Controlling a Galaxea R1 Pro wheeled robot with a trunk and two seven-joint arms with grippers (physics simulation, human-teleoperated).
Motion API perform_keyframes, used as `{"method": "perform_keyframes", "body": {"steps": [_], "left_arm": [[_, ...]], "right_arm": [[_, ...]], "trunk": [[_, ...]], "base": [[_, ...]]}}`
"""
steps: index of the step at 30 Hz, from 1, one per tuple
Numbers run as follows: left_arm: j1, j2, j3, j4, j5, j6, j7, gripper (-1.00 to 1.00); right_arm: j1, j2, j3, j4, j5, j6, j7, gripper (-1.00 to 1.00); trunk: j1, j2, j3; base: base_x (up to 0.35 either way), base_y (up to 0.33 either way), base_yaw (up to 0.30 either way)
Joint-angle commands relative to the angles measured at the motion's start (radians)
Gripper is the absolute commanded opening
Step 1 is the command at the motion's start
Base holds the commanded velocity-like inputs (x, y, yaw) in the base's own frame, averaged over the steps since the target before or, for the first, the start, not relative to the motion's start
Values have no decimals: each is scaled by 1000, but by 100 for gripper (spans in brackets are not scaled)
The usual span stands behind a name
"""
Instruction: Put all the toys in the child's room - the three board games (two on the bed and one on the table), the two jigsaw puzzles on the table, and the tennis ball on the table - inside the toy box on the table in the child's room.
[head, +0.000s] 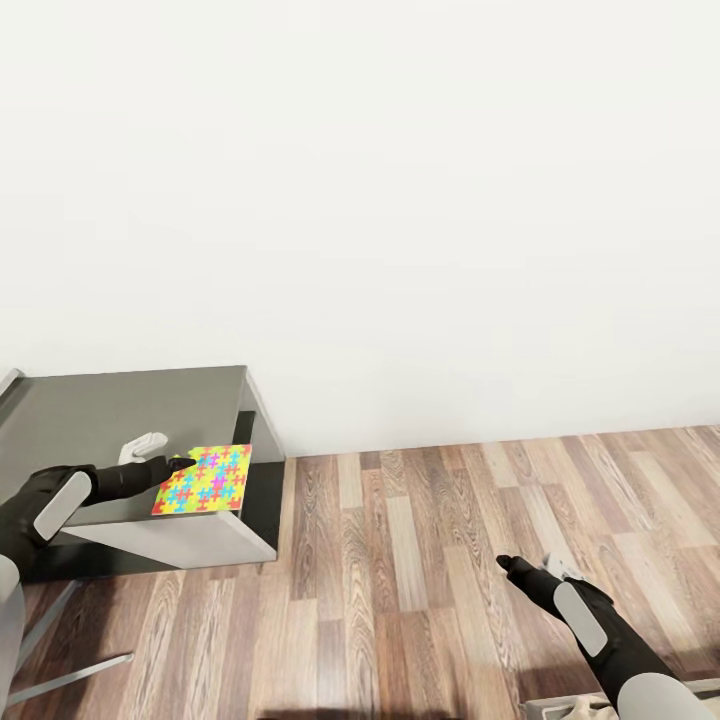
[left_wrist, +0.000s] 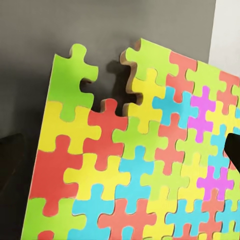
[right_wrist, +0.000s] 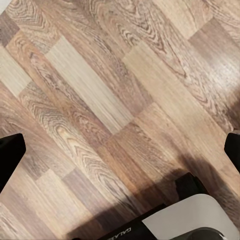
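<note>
Multicoloured jigsaw puzzle (head: 203, 479) flat on table (head: 90, 420); left gripper (head: 178, 463) state unclear; right gripper (head: 512, 567) open, empty.

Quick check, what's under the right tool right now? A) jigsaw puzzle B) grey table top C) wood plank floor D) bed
C: the right wrist view looks down on the wood plank floor, and in the head view the right tool hangs over those planks, well away from the grey table where the jigsaw puzzle sits by the left tool.
</note>
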Motion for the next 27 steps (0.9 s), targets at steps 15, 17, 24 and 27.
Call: {"method": "perform_keyframes", "body": {"steps": [15,17,24,27], "left_arm": [[-1,2,-4,0,5,2,0,100],[-1,2,-4,0,5,2,1,100],[-1,3,-3,0,5,1,1,100],[-1,5,-2,0,5,-2,2,100]], "right_arm": [[0,0,0,-2,-10,5,-7,100],[0,0,0,-2,-10,5,-7,100],[0,0,0,-2,-10,5,-7,100],[0,-1,0,-2,-10,5,-7,100]], "trunk": [[1,-2,-2],[1,-2,-2],[1,-2,-2],[1,-2,-2]], "base": [[0,-48,0],[0,-7,0],[0,-1,0],[0,0,0]]}}
